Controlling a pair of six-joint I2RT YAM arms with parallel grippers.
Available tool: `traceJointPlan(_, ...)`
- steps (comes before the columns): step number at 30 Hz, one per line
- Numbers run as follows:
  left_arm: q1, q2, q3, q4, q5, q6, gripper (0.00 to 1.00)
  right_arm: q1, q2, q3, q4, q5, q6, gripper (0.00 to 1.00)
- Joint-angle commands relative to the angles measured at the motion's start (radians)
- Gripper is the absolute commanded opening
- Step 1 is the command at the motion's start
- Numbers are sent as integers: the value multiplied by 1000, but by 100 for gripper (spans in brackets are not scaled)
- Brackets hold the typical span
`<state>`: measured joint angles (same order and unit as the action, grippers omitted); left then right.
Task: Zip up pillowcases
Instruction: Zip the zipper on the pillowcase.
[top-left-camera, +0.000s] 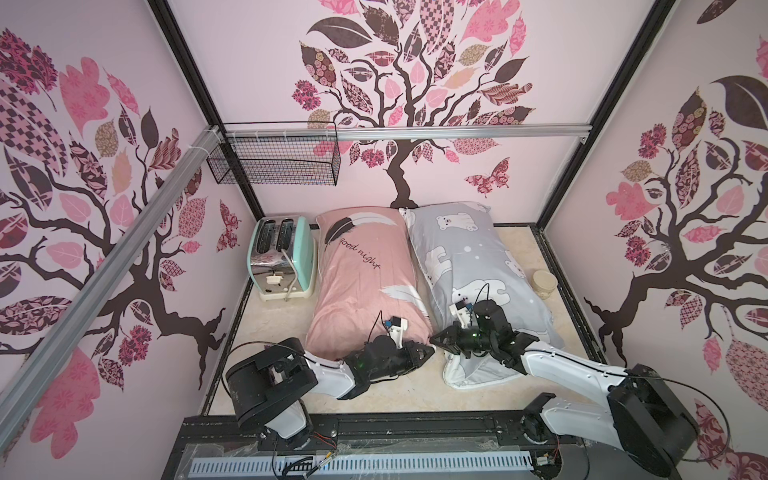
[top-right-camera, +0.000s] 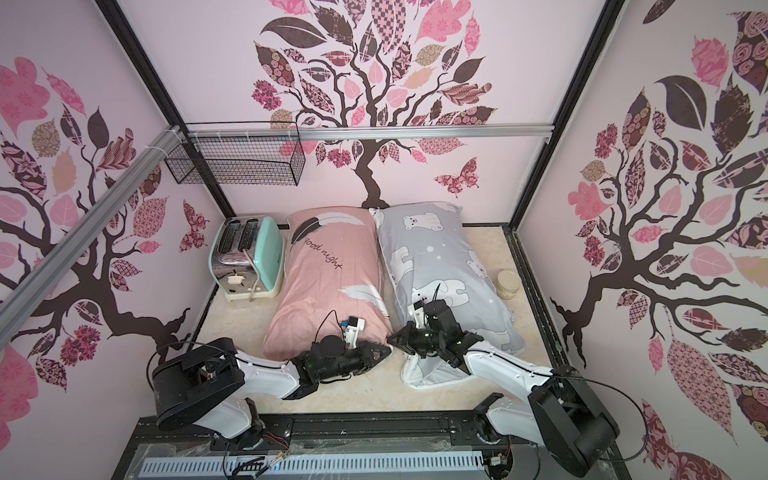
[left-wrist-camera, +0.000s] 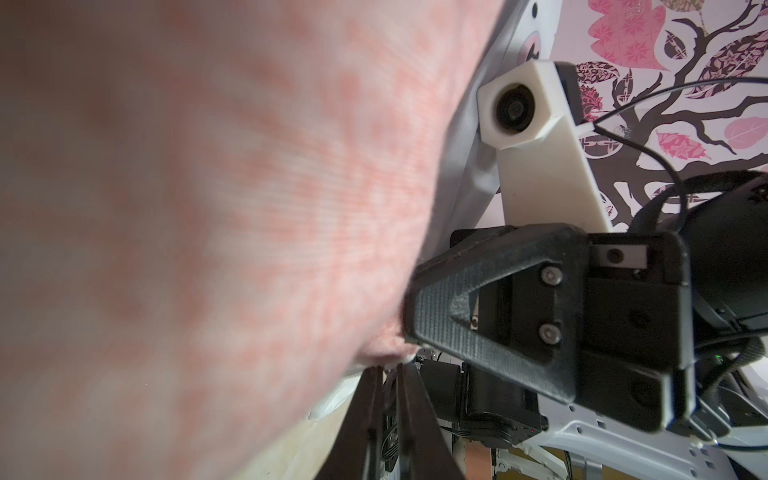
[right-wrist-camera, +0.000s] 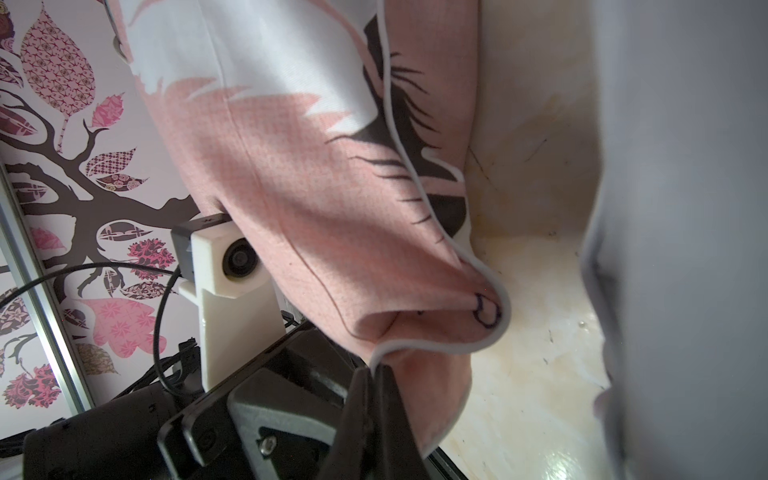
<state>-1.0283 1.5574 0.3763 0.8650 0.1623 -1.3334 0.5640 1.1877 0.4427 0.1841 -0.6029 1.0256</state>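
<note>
Bench (top-left-camera: 415, 392) has the pink pillowcase (top-left-camera: 361, 266) lying left of the grey pillowcase (top-left-camera: 469, 257), touching. Our right claw (right-wrist-camera: 376, 370) is clamped on the pink one's near-right piping. The left claw (left-wrist-camera: 388, 368) sits almost closed there, but we can't tell if it's gripping.

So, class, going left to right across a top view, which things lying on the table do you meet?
toaster → pink pillowcase → grey pillowcase → small round container
</note>
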Motion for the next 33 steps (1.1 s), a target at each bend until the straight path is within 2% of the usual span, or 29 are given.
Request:
traceJointPlan(1,-4,-18,-12,-33,-12,5,11,-9,3,-1,14,-14,1,0)
traceJointPlan(6,-4,-29,-7,-68,-18,14,6,-9,1,2,9,-14,-5,0)
traceJointPlan(9,-4,-24,-4,-83,-18,19,0,-10,-5,5,7,-17,-5,0)
traceJointPlan(12,-4,-25,1,-107,-24,27,0,-10,-18,20,-23,-11,-25,0)
traceJointPlan(20,20,-83,7,-260,-38,81,0,-12,-72,117,-266,79,-188,0)
traceJointPlan(23,26,-88,11,-269,-35,86,0,-13,-57,151,-305,69,-218,0)
traceJointPlan(24,27,-89,22,-271,-31,88,0,-13,-46,163,-319,61,-232,12)
traceJointPlan(25,27,-90,39,-284,-26,95,0,-12,-38,173,-338,65,-244,30)
traceJointPlan(26,27,-91,57,-295,-21,104,0,-12,-31,180,-351,69,-253,43)
traceJointPlan(27,27,-89,68,-299,-17,107,0,-11,-27,182,-359,67,-260,47)
traceJointPlan(29,28,-84,80,-300,-17,110,0,-12,-25,178,-364,60,-263,48)
traceJointPlan(33,33,-77,82,-298,-12,109,0,-8,-29,163,-355,49,-261,39)
